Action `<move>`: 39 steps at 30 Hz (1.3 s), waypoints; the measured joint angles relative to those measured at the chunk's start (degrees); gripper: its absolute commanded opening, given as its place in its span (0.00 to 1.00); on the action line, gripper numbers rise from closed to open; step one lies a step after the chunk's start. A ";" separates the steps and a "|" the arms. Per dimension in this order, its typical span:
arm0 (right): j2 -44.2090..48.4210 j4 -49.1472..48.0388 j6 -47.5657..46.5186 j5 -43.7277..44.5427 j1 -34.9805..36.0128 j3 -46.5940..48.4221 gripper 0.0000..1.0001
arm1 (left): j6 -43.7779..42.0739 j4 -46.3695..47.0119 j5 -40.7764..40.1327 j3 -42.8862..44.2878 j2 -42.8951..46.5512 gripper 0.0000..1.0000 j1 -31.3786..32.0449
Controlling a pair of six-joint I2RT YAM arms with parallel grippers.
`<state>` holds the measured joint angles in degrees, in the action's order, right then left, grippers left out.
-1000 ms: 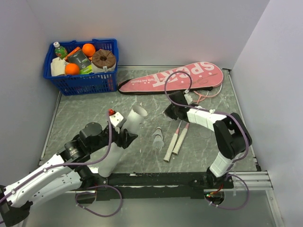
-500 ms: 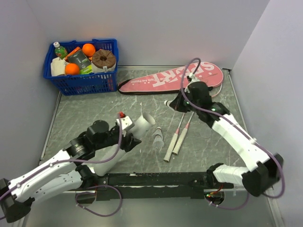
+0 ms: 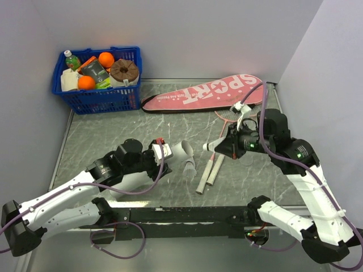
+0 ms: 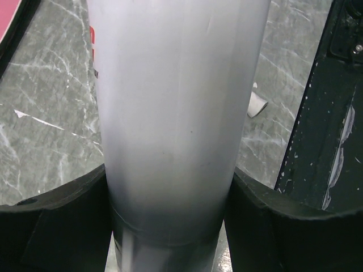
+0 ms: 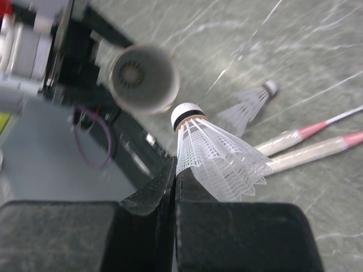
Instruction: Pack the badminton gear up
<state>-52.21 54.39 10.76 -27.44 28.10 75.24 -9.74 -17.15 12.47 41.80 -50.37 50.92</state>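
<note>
My left gripper (image 3: 161, 156) is shut on the long white tube (image 3: 173, 153) and holds it tilted off the table, open mouth (image 5: 143, 79) toward the right arm. In the left wrist view the tube (image 4: 176, 113) fills the gap between both fingers (image 4: 62, 221). My right gripper (image 5: 174, 167) is shut on the skirt edge of a white shuttlecock (image 5: 218, 153), its cork tip pointing at the tube mouth a short way off. From above, that shuttlecock (image 3: 209, 146) hangs just right of the tube. Another shuttlecock (image 3: 189, 165) lies on the table beside two racket handles (image 3: 211, 167). The pink case (image 3: 204, 93) lies at the back.
A blue basket (image 3: 96, 101) with oranges and bottles stands at the back left corner. The racket heads (image 3: 238, 113) lie partly under the right arm near the case. A black rail (image 3: 187, 214) runs along the near edge, and walls close the table on three sides.
The right arm swung out and carried the shuttlecock up and nearer. The left arm tipped the tube lower and shifted it right. Both grips stayed as they were.
</note>
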 measured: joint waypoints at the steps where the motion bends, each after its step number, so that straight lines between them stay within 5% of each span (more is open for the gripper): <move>1: 0.17 1.11 -0.70 -1.70 0.00 0.00 0.00 | -0.35 -0.07 0.15 0.00 -0.09 0.01 0.24; 9: -1.31 4.39 -3.74 -10.25 0.52 0.33 0.00 | -1.11 -0.83 0.35 0.00 -0.09 0.01 3.45; 21: -9.14 -0.42 -1.60 -11.04 8.48 0.68 0.00 | -0.94 -0.55 0.39 -0.11 0.11 0.01 4.31; 39: -18.05 -25.90 11.37 -15.52 17.84 -8.46 0.00 | 1.05 0.48 2.21 -2.58 6.08 0.01 3.98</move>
<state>-70.26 28.49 22.13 -42.96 45.93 66.78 -8.69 -16.67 14.68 39.22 -44.29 54.89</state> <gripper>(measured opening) 0.008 0.686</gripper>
